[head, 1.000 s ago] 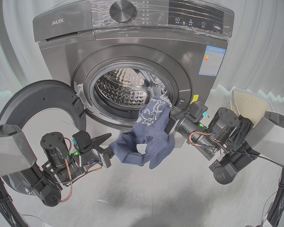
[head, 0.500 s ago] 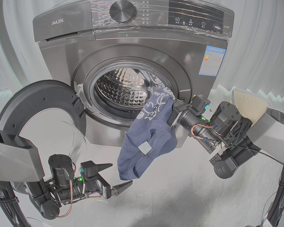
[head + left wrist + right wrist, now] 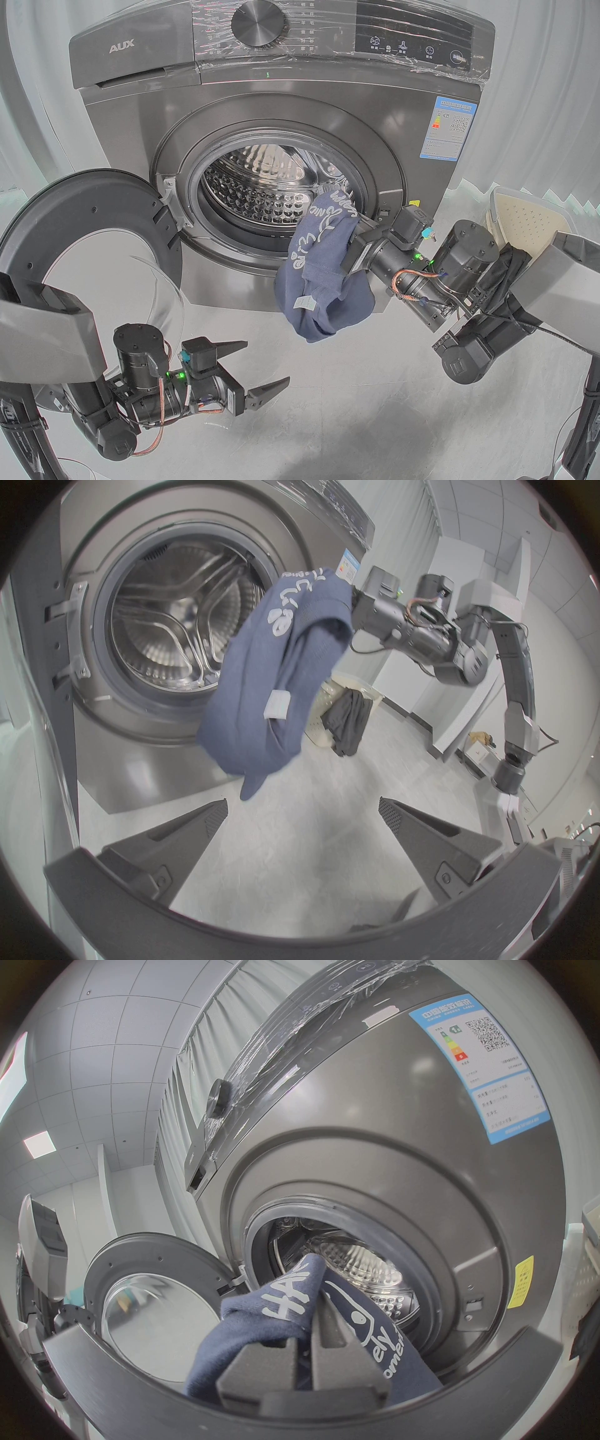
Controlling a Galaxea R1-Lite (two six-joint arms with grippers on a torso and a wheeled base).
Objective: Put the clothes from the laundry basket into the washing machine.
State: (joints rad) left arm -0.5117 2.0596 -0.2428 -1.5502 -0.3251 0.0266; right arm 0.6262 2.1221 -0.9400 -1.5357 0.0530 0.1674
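A navy garment (image 3: 322,275) with white print hangs from my right gripper (image 3: 342,215), which is shut on its top edge at the lower right rim of the washing machine's drum opening (image 3: 269,181). The right wrist view has the fingers (image 3: 294,1360) pinched on the navy garment (image 3: 275,1310), just in front of the drum opening (image 3: 356,1266). My left gripper (image 3: 267,361) is open and empty, low over the floor and left of the cloth. Its wrist view looks between the gripper's spread fingers (image 3: 300,811) up at the hanging garment (image 3: 269,680).
The round door (image 3: 81,212) stands swung open to the left. A cream laundry basket (image 3: 531,219) sits to the right of the machine, with a dark garment (image 3: 515,269) draped over its rim. Bare grey floor (image 3: 350,400) lies in front.
My left gripper let go of the garment and dropped back toward the floor. The cloth now hangs from the right gripper alone, which shifted slightly toward the drum opening.
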